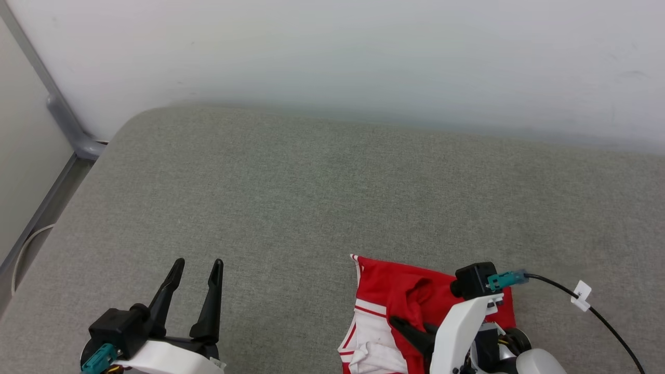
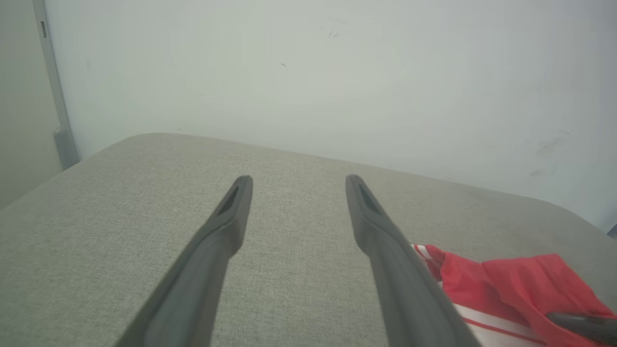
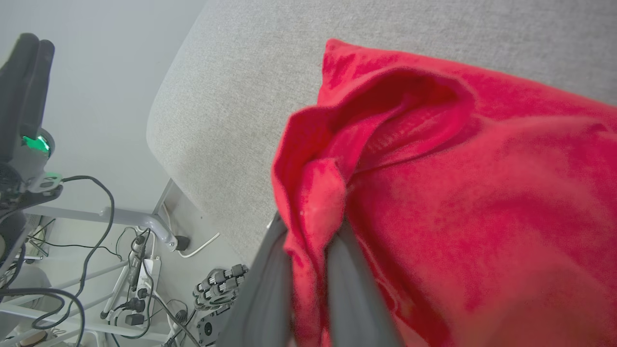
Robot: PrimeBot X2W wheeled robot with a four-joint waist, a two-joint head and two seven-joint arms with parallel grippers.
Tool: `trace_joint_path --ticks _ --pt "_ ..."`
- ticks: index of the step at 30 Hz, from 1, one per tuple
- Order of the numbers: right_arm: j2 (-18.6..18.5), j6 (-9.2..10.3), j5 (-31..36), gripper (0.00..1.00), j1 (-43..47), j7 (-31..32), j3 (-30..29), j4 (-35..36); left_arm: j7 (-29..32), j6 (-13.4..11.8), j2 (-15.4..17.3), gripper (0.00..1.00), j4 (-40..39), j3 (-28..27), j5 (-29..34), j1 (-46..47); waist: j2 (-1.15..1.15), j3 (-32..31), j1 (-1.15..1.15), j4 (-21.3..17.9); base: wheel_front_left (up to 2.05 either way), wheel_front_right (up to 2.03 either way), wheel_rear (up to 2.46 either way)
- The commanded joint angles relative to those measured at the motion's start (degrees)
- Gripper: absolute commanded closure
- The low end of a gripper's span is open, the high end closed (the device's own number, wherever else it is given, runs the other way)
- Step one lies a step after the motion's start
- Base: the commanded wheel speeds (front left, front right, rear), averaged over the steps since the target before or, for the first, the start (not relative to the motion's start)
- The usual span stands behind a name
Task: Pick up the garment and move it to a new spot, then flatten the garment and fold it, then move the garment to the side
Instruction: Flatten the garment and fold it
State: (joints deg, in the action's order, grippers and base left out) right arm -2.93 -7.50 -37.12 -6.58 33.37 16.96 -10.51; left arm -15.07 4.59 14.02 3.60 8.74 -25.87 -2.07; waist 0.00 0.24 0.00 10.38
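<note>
Your right gripper (image 3: 311, 229) has its jaws pinched nearly closed on a fold of the garment (image 1: 395, 285), which lies mostly flat and partly folded at the near right of the tabletop (image 1: 291, 197). Your left gripper (image 1: 199, 265) hangs wide open and empty. By my reading folding is under way; finishing the fold and setting aside remain.

Matt cloth garment (image 3: 482, 193); coarse woven fabric surface (image 1: 311, 197); smooth matt plastic fingers (image 2: 224, 229)

Garment (image 1: 382, 291): near part cut off by head view's bottom edge, right portion hidden under the right pincer (image 1: 413, 327) and its arm. Right wrist view: fingers (image 3: 354, 289) end inside a red fold, tips unseen.
</note>
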Motion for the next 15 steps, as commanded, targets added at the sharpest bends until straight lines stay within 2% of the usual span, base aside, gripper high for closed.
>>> trace_joint_path --ticks 1,2,8,13,15 --pt "0.1 0.03 0.0 0.35 -1.0 -0.6 0.2 -0.5 -0.1 0.5 -0.1 0.00 0.1 0.0 0.4 0.5 0.00 0.2 0.00 0.2 0.00 0.00 0.00" --pt "0.1 0.03 0.1 0.00 -1.4 -1.5 0.6 -1.7 -0.1 0.5 -0.1 0.00 0.2 0.0 0.5 0.7 0.00 0.4 0.00 0.4 0.00 0.00 0.00" --pt "0.0 0.03 -2.6 0.00 -3.0 -3.7 7.1 -4.8 -0.1 0.6 -0.7 0.00 0.5 -0.2 0.7 0.8 0.00 0.8 0.00 0.7 0.00 0.00 0.00" --pt "0.0 0.03 -4.6 0.00 -4.4 -6.0 8.7 -5.7 -0.1 0.7 -1.1 0.00 0.7 -0.3 1.0 0.6 0.00 0.6 0.00 0.3 0.00 0.00 0.00" --pt "0.0 0.03 -2.6 0.00 -5.9 -7.2 8.7 -5.4 -0.1 0.8 -1.1 0.00 0.7 -0.3 1.2 0.6 0.00 0.5 0.00 -0.1 0.00 0.00 0.00"
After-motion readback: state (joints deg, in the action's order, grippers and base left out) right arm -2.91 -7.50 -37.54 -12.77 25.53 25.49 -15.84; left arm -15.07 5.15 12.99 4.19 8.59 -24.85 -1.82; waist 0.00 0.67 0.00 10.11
